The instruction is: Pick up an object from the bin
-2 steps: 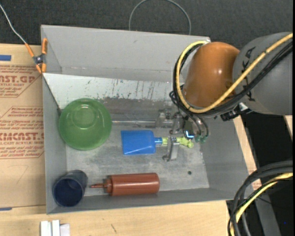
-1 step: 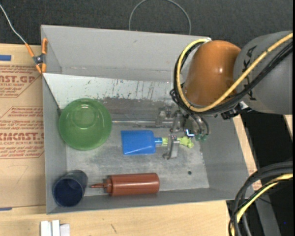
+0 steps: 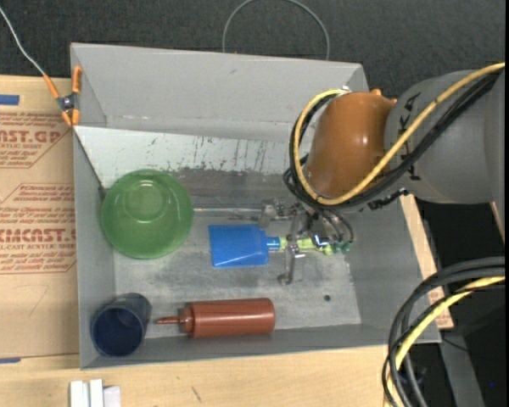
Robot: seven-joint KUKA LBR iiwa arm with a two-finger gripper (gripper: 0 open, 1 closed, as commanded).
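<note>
My gripper (image 3: 283,242) is low in the right middle of the bin, under the arm's orange cover. Its two metal fingers stand apart, one toward the back and one toward the front, so it is open. A blue plastic thing (image 3: 236,247) with a wide flat body and a narrow neck lies in the middle of the bin. The neck points right and runs on as a yellow-green handle past my fingers. The fingers are not closed on it.
A green upturned bowl (image 3: 146,214) sits at the left. A dark blue cup (image 3: 119,325) stands in the front left corner. A brown squeeze bottle (image 3: 225,318) lies along the front wall, nozzle pointing left. The arm and its cables cover the bin's right side.
</note>
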